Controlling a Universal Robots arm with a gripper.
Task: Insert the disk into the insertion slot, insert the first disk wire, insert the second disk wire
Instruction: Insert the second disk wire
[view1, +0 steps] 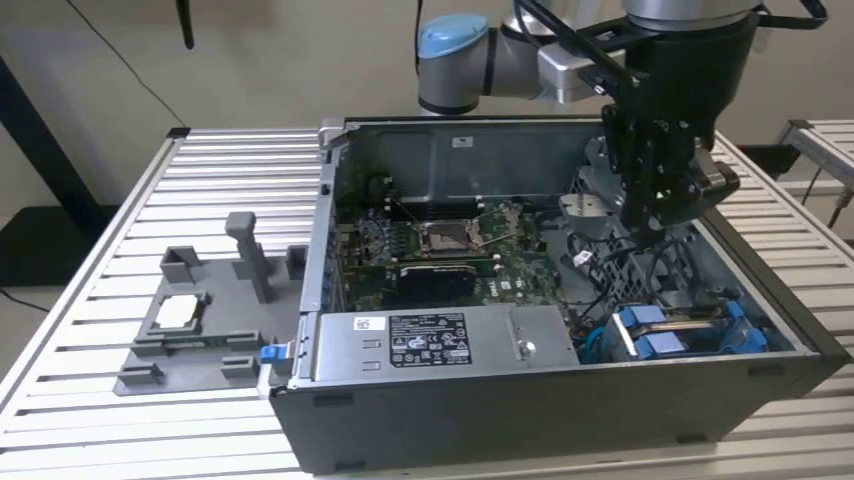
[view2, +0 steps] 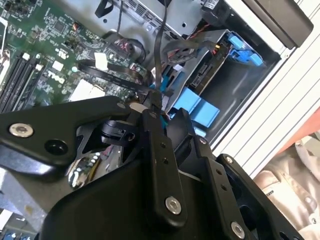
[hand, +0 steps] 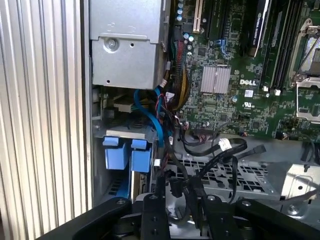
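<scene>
The tool (view2: 159, 111) looks nearly closed, pinching a black disk wire (view2: 159, 60), I judge to steer its plug. It hangs inside the open computer case (view1: 534, 425), above the blue-tabbed insertion slot (view1: 681, 335) at the exterior view's right. The power supply (view1: 534, 340) carries a white printed label (view1: 411, 338), which I leave unread.

— How much of the arm (view1: 681, 60) shows in the exterior view?
— Its top is cut off by the picture's edge, and the gripper (view1: 651, 228) is half lost among dark cables (view1: 597, 262).
— And the insertion slot (view1: 683, 330)?
— The case wall (view1: 561, 410) hides its lower part; what sits inside is too dim to tell.
</scene>
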